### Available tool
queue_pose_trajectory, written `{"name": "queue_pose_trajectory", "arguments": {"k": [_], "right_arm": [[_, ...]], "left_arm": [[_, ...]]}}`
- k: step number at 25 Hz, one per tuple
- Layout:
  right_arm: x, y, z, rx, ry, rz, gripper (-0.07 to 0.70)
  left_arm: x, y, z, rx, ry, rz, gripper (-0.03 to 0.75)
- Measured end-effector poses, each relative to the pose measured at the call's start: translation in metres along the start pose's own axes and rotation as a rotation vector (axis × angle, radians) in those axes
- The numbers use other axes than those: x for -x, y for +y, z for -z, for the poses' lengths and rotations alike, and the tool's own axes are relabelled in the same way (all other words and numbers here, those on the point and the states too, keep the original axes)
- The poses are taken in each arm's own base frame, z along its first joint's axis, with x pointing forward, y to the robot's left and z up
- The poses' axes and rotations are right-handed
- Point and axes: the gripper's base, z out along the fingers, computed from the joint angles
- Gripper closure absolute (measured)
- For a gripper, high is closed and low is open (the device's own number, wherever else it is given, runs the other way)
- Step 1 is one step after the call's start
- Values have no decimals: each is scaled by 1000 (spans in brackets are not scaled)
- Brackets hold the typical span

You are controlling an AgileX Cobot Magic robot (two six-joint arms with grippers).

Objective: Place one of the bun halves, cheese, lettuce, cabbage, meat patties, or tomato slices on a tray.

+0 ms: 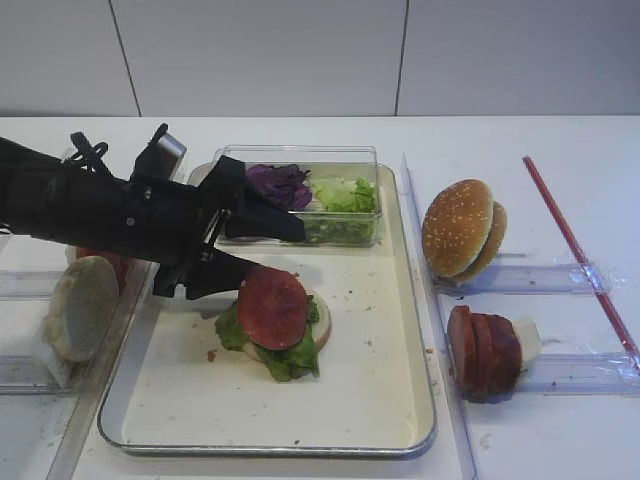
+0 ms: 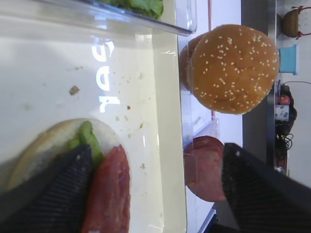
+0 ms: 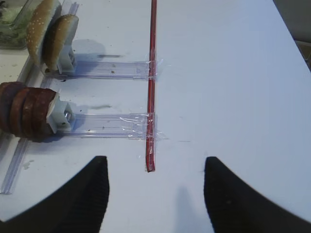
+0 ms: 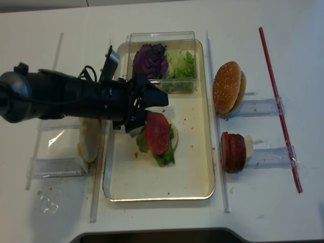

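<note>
The tomato slice (image 1: 272, 305) already sits atop lettuce (image 1: 290, 355) and bun on the tray (image 1: 400, 330), left gripper (image 1: 262, 246) spread wide and empty above it, so release looks done

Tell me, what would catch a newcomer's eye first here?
Probably the black left claw, open, hovering over a half-built burger on the cream tray: a tomato slice lies on lettuce on a pale bun half. Behind it a clear box holds purple cabbage. Right of the tray stand sesame buns and meat patties upright in racks.
</note>
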Motion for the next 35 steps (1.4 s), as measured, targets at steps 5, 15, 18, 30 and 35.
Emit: {"name": "queue_pose_trajectory", "arguments": {"k": [5,15,18,30,35], "right_arm": [[0,0,0,0,0,-1,181],[0,0,0,-1,0,-2,181],[0,0,0,-1,0,-2,181],[0,0,0,-4,0,-1,181],[0,0,0,-4,0,-1,181]], "left_arm": [[1,1,0,11,-13,-1,209],[5,2,0,23,-60,-23,209],[6,2,0,19,-67,-24,209],[4,-4,0,-27,-27,-129,209],[9,-11,2,-1,28,-203,209]]}}
